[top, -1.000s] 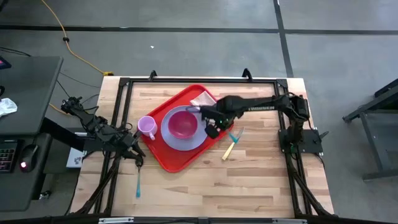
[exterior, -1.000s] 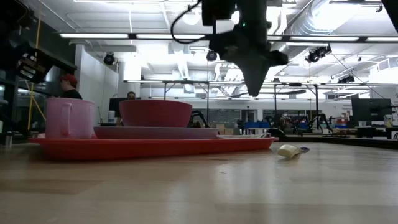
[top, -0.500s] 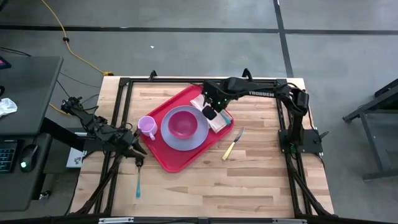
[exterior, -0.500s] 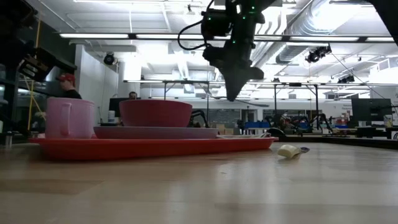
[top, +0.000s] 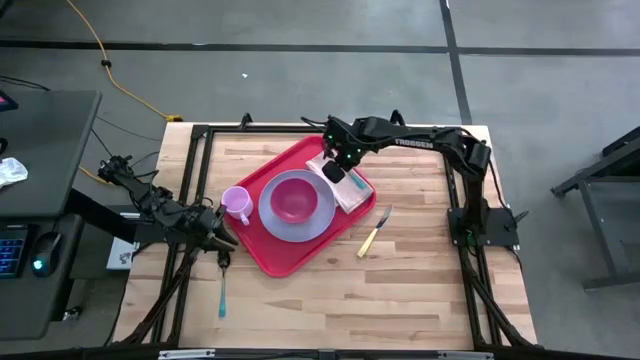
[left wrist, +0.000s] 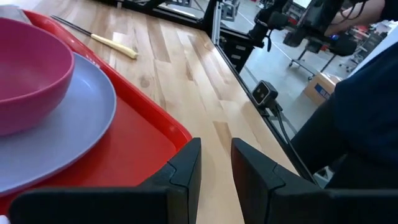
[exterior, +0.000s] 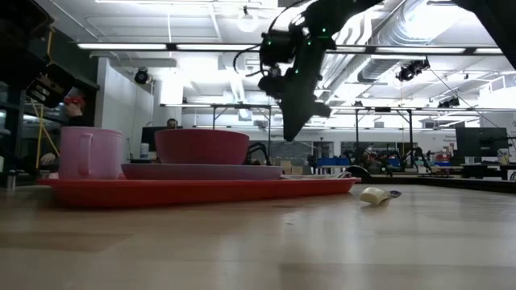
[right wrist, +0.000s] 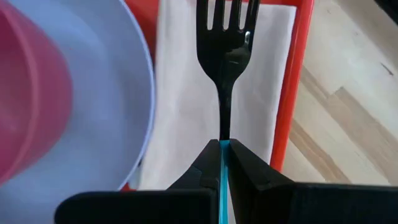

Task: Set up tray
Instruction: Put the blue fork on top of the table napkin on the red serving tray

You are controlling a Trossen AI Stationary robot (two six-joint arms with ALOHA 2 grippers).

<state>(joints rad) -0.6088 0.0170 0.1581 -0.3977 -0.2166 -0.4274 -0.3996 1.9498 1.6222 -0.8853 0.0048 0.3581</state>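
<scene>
The red tray (top: 262, 250) lies aslant mid-table and carries a lavender plate (top: 276, 222) with a magenta bowl (top: 296, 200), a pink mug (top: 236, 205) and a white napkin (top: 347, 191) along its right rim. My right gripper (top: 335, 172) hovers over the napkin (right wrist: 186, 93), shut on a fork (right wrist: 226, 37) with dark tines and a teal handle. My left gripper (left wrist: 216, 167) waits well above the table beside the tray's near-left rim (left wrist: 163, 121), slightly open and holding nothing. My right gripper pinches the fork's teal handle (right wrist: 221, 163) between its two fingers, coming from above with the fingers along the handle. The tines (right wrist: 227, 15) point away past the fingertips. The fork is lifted clear above the napkin and the tray.
A yellow-handled knife (top: 372, 236) lies on the wood to the right of the tray. A teal-handled spoon (top: 222, 290) lies near the table's near-left part. A black frame (top: 200, 135) rims the table. Bare wood stretches along the near side.
My right gripper has carried the fork from over the tray's right rim near the knife toward the table's far edge, ending over the napkin, and has turned about as the arm swung. It has stayed shut on the fork throughout.
</scene>
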